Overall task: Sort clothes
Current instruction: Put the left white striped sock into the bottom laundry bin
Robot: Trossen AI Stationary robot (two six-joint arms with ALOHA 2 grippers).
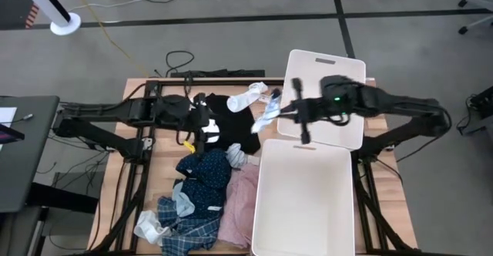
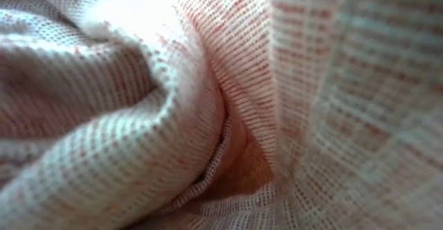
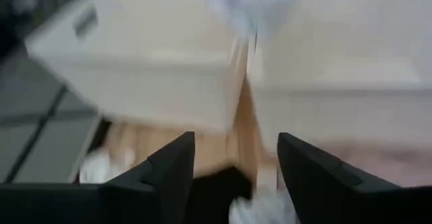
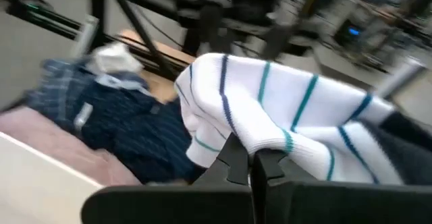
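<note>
The right gripper (image 4: 251, 162) is clenching a striped sock (image 4: 283, 109) beside the far bin (image 1: 339, 129); the left gripper (image 3: 236, 163) is hovering, fingers released.

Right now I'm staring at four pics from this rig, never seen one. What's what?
It is a robot with two dark arms at a table, sorting clothes.

The top view looks straight down. The left claw is over a black shirt; the right claw is shut on a striped sock beside the far white bin. A near white bin sits in front. A navy dotted piece, a blue plaid shirt and a pink piece lie in a heap.

The table-level camera sees only fabric pressed against the lens. The other two cameras ride on the wrists: the left one shows its fingers apart and empty; the right shows the gripped sock.
</note>
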